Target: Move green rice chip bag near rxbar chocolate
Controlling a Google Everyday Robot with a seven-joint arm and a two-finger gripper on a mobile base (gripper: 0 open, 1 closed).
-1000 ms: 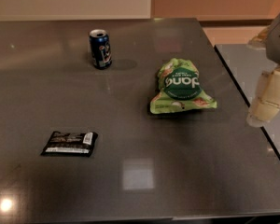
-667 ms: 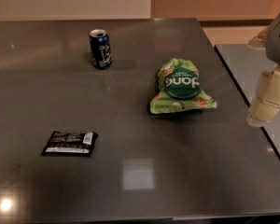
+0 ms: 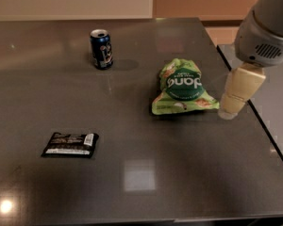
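The green rice chip bag (image 3: 181, 86) lies flat on the dark table (image 3: 146, 182), right of centre, with its dark green round logo facing up. The rxbar chocolate (image 3: 70, 144), a small flat black wrapper with a white label, lies at the front left, far from the bag. My gripper (image 3: 230, 109) hangs from the grey arm (image 3: 266, 27) at the right. Its beige tip points down at the table just right of the bag's lower right corner, well above it.
A blue soda can (image 3: 101, 49) stands upright at the back left of the table. The table's right edge (image 3: 254, 117) runs just past the gripper, with a second dark surface (image 3: 278, 112) beyond it.
The gripper has moved left from beyond the table's right edge to above the table, higher than the bag and to its right. The bag, the bar and the can have not moved.
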